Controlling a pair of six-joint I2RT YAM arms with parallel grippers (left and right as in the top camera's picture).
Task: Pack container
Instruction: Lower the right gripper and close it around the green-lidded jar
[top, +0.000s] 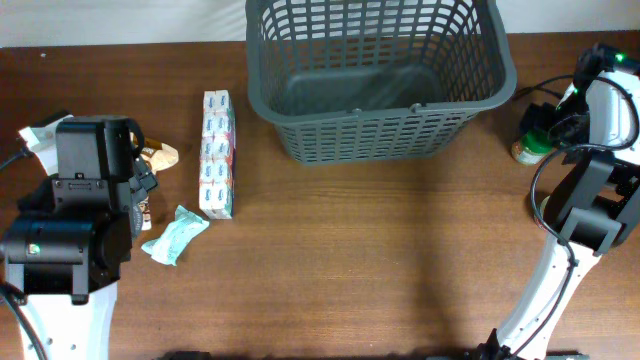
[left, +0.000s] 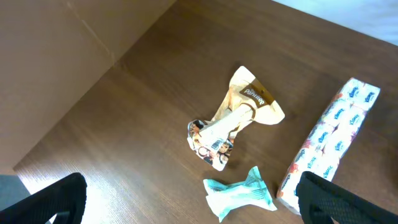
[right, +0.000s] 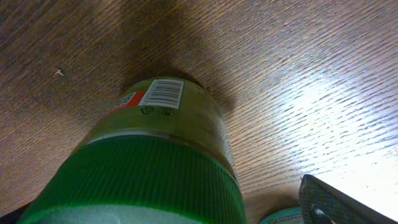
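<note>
green jar lid (right: 143, 180) half out of frame beneath wide-open empty right hand (top: 552, 118); left hand (left: 196, 208) equally wide, empty

The overhead camera looks straight down on the bench (top: 400, 260) from far, with the container (top: 380, 140) at the top centre of the frame. The left wrist camera looks down at a slant from higher up; its own fingers (left: 50, 199) are dark in both lower corners. It shows the tissue pack (left: 329, 143) and the teal packet (left: 239, 193), which I also find at the left of the overhead frame. The right wrist camera is very near the green-lidded jar (right: 143, 168), which fills its lower left. In the overhead frame this jar (top: 528, 148) is small, at the right edge.
</note>
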